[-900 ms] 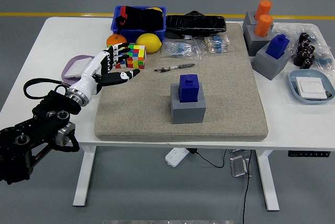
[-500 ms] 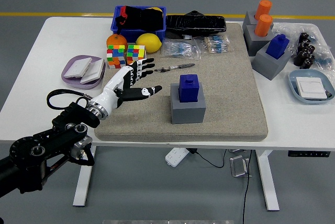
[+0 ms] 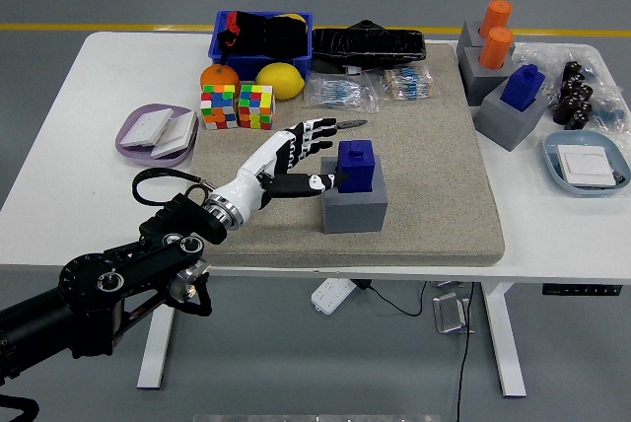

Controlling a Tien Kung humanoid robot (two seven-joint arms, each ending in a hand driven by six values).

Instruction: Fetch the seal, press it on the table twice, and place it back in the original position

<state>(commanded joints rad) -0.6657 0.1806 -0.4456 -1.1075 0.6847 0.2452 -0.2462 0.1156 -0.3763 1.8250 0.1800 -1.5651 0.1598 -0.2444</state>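
The blue block-shaped seal [image 3: 355, 165] sits upright in its grey square holder [image 3: 354, 205] on the beige mat [image 3: 414, 146] covering the white counter [image 3: 99, 77]. The left hand [image 3: 296, 156] is just left of it, fingers [image 3: 317, 130] spread wide, thumb tip touching the seal's side, holding nothing.

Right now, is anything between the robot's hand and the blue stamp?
No. In the head view the left hand is open, its fingers right beside the blue seal on its gray base; nothing lies between.
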